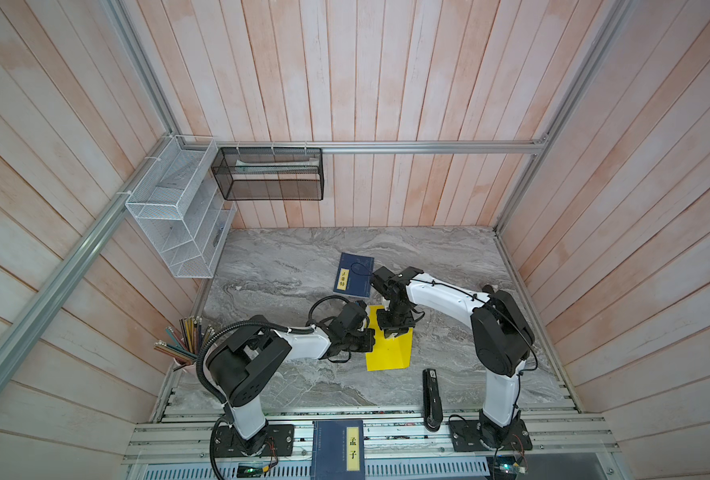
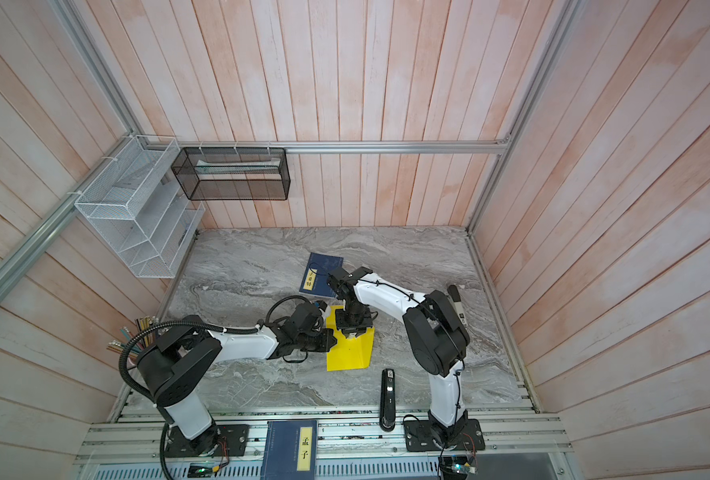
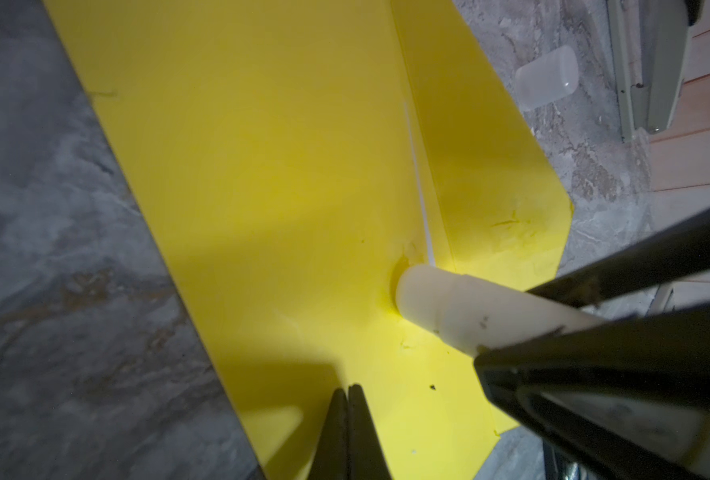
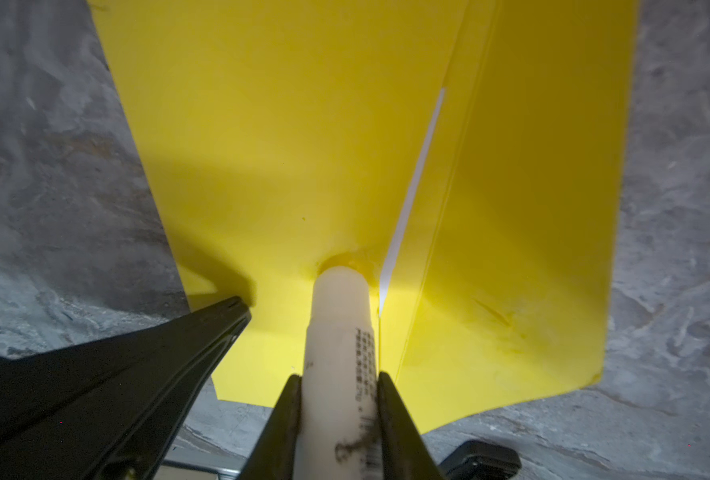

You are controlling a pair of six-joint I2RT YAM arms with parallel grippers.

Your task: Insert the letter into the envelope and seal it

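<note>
Right wrist view: my right gripper (image 4: 338, 399) is clamped around a cream-white cylindrical glue stick (image 4: 340, 332), its tip pressed onto the bright yellow flat paper envelope (image 4: 261, 145) just beside the flap fold. A thin white sliver of the letter (image 4: 413, 187) shows at the envelope mouth. My left gripper (image 3: 347, 419) is clenched on nothing, its tips resting on the envelope. In both top views the envelope (image 1: 388, 353) lies mid-table on the grey marbled tabletop (image 1: 286, 266), near a dark blue book with a yellow label (image 1: 353, 274).

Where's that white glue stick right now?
In the right wrist view, the glue stick is clamped in the right gripper, its tip pressed on the yellow envelope beside the flap fold.
</note>
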